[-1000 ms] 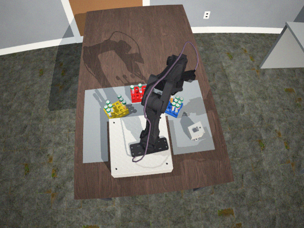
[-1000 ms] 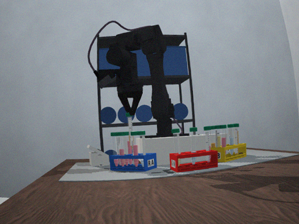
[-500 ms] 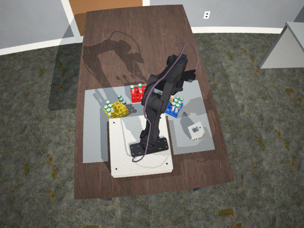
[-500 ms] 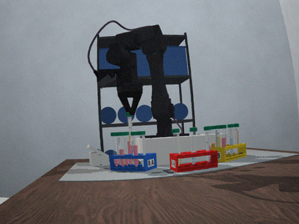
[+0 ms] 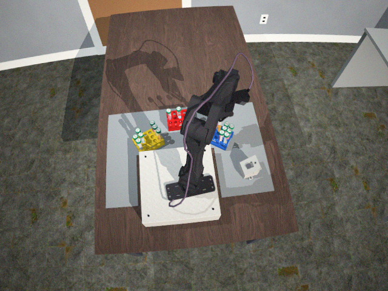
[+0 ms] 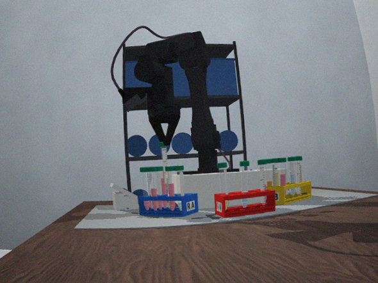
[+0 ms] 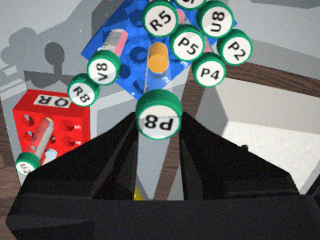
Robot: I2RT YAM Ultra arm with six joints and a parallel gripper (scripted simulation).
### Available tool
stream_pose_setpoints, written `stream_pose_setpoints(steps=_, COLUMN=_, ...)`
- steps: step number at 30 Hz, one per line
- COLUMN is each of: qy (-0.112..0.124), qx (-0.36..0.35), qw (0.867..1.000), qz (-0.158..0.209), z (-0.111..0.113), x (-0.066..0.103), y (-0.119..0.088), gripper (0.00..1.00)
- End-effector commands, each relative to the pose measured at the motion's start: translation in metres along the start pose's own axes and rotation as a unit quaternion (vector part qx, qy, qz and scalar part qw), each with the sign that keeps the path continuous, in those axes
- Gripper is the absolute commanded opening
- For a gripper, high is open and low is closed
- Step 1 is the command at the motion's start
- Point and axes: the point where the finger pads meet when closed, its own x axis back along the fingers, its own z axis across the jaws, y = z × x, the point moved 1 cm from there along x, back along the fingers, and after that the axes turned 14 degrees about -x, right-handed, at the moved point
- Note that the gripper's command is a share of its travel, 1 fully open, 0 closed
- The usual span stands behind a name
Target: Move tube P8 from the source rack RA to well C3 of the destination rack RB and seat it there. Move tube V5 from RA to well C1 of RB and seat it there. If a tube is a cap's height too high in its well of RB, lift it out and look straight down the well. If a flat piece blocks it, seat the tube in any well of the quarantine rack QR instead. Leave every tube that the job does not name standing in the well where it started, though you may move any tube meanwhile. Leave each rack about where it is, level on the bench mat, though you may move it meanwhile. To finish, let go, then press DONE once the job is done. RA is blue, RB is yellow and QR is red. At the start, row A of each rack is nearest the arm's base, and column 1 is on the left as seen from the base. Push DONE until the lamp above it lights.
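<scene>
The gripper (image 6: 164, 140) has its jaws clamped on tube P8 (image 7: 159, 115), held by the cap above blue rack RA (image 6: 190, 205), its lower end seemingly not quite clear of the neighbours. Swinging toward yellow rack RB (image 6: 303, 187) too low could clip those tubes. Caps read U5, R5, U8, P5, P2, P4, V8, R8; the red rack (image 7: 60, 120) shows "QR".

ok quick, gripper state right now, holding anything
Gripper: closed on tube P8, gripping just under its cap, with the tube raised above the blue rack RA.
</scene>
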Motion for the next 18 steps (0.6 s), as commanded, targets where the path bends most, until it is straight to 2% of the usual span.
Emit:
stream_pose_setpoints(steps=1, qy=0.011, qx=0.000, qw=1.000, qz=-0.007, z=-0.001, x=0.010, y=0.000, gripper=0.00)
stream_pose_setpoints(steps=3, qy=0.011, qx=0.000, qw=1.000, qz=-0.007, z=-0.001, x=0.010, y=0.000, gripper=0.00)
stream_pose_setpoints(steps=4, qy=0.013, qx=-0.002, qw=1.000, qz=-0.009, z=-0.006, x=0.016, y=0.002, gripper=0.00)
stream_pose_setpoints(steps=6, qy=0.011, qx=0.000, qw=1.000, qz=-0.007, z=-0.001, x=0.010, y=0.000, gripper=0.00)
stream_pose_setpoints(steps=7, qy=0.003, qx=-0.003, qw=1.000, qz=-0.004, z=-0.012, x=0.010, y=-0.002, gripper=0.00)
stream_pose_setpoints(steps=8, qy=0.003, qx=-0.002, qw=1.000, qz=-0.004, z=-0.013, x=0.010, y=-0.004, gripper=0.00)
stream_pose_setpoints(steps=10, qy=0.003, qx=-0.002, qw=1.000, qz=-0.004, z=-0.013, x=0.010, y=-0.004, gripper=0.00)
stream_pose_setpoints(steps=11, qy=0.011, qx=-0.002, qw=1.000, qz=-0.008, z=-0.010, x=0.015, y=-0.003, gripper=0.00)
stream_pose_setpoints(steps=12, qy=0.006, qx=-0.002, qw=1.000, qz=-0.006, z=-0.013, x=0.010, y=-0.006, gripper=0.00)
stream_pose_setpoints(steps=18, qy=0.011, qx=0.001, qw=1.000, qz=-0.008, z=-0.017, x=0.010, y=-0.013, gripper=0.00)
